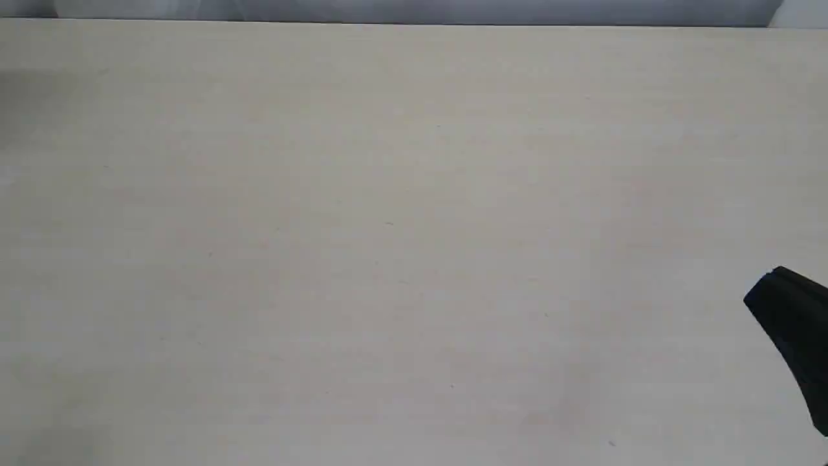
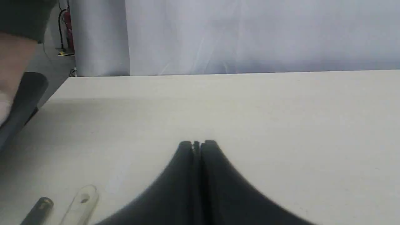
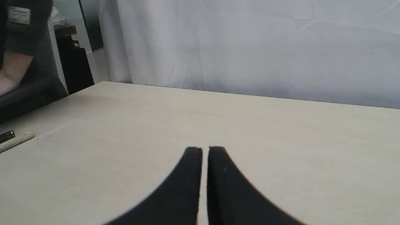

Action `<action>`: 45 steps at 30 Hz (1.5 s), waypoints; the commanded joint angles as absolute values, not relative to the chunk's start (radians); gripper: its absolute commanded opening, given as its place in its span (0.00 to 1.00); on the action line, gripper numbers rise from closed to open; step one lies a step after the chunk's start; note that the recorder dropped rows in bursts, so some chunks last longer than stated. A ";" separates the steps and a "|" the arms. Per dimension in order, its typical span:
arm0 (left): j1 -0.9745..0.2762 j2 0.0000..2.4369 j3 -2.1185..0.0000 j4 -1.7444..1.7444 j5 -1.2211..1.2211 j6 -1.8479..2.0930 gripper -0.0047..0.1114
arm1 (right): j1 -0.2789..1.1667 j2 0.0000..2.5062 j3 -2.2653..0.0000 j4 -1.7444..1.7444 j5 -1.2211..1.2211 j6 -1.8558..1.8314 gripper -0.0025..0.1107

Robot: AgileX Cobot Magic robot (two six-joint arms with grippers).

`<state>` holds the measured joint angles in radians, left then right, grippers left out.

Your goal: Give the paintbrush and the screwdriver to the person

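In the left wrist view the light wooden handle end of the paintbrush [image 2: 82,201], with its small hole, lies flat on the pale table. The dark handle end of the screwdriver [image 2: 40,207] lies right beside it. Both also show small in the right wrist view, paintbrush [image 3: 16,141] and screwdriver [image 3: 6,136], at the table's side edge. My left gripper [image 2: 197,144] is shut and holds nothing, a short way from the two tools. My right gripper [image 3: 204,150] is shut and holds nothing, far from them. The person's bare forearm [image 2: 12,59], in a dark green sleeve [image 3: 25,31], is beyond the table's edge.
The exterior view shows only the bare pale tabletop [image 1: 388,226] and the tip of my right gripper [image 1: 776,288] at its right edge. A dark padded thing [image 2: 25,97] sits by the person's arm. A white curtain [image 3: 250,47] hangs behind the table's far edge.
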<state>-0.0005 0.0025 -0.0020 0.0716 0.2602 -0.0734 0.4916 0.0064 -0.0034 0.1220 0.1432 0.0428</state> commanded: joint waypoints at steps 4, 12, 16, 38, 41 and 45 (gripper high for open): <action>-0.005 0.000 0.000 0.070 0.248 -0.075 0.04 | 0.492 0.000 0.000 0.039 0.173 0.038 0.06; -0.005 0.000 0.000 0.070 0.248 -0.075 0.04 | 0.413 0.000 0.000 -0.042 0.216 0.038 0.06; -0.005 0.000 0.000 0.070 0.248 -0.075 0.04 | 0.267 0.000 0.000 -0.031 0.214 0.042 0.06; -0.005 0.000 0.000 0.067 0.252 -0.075 0.04 | -0.105 0.000 0.000 -0.035 0.218 0.039 0.06; -0.005 0.000 0.000 0.067 0.252 -0.075 0.04 | -0.105 0.000 0.000 -0.035 0.218 0.039 0.06; -0.005 0.000 0.000 0.067 0.252 -0.075 0.04 | -0.105 0.000 0.000 -0.035 0.218 0.039 0.06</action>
<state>-0.0005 0.0025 -0.0020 0.0716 0.2602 -0.0734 -0.0998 0.0064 -0.0034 -0.0269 0.2160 0.0428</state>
